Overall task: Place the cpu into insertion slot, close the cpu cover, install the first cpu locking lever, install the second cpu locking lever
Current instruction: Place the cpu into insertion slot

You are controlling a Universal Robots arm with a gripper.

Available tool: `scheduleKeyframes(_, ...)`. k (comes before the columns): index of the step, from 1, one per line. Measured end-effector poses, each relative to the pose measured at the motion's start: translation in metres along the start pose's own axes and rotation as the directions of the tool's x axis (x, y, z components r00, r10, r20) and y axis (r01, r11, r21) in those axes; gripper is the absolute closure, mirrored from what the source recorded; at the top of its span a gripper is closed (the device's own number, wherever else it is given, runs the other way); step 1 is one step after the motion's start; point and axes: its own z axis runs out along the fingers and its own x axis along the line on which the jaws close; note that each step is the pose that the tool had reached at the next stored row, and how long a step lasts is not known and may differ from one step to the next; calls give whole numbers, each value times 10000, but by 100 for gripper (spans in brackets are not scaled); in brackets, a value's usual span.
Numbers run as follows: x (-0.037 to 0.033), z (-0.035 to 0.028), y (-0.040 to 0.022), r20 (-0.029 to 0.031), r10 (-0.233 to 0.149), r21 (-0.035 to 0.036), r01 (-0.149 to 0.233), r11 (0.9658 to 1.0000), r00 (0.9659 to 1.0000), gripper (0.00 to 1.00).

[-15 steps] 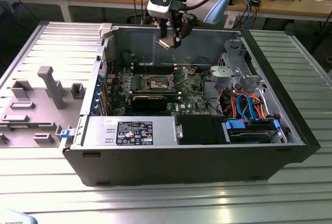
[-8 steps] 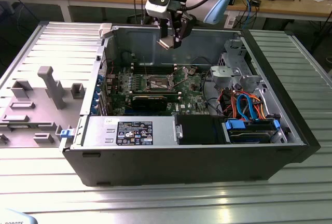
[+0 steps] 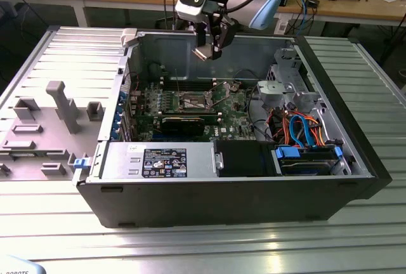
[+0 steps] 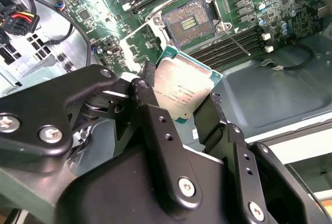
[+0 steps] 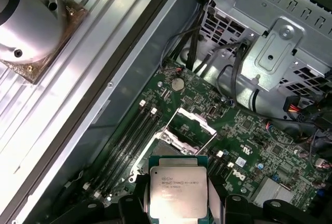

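The hand [image 3: 210,47] pinches the cpu [image 4: 182,90] by its edges, high over the open case [image 3: 228,191]. The insertion slot [image 4: 191,23] lies bare and the cpu cover [image 5: 198,121] is raised. I'd judge every step after the pick-up remains.

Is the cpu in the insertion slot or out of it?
Out. The cpu is clamped between the fingers of the gripper above the board, and the insertion slot lies bare, contacts exposed.
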Motion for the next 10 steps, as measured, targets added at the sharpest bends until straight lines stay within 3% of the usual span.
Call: scheduleKeyframes(10,0,9,-1,56,590,-9,-590,9983,9982,46)
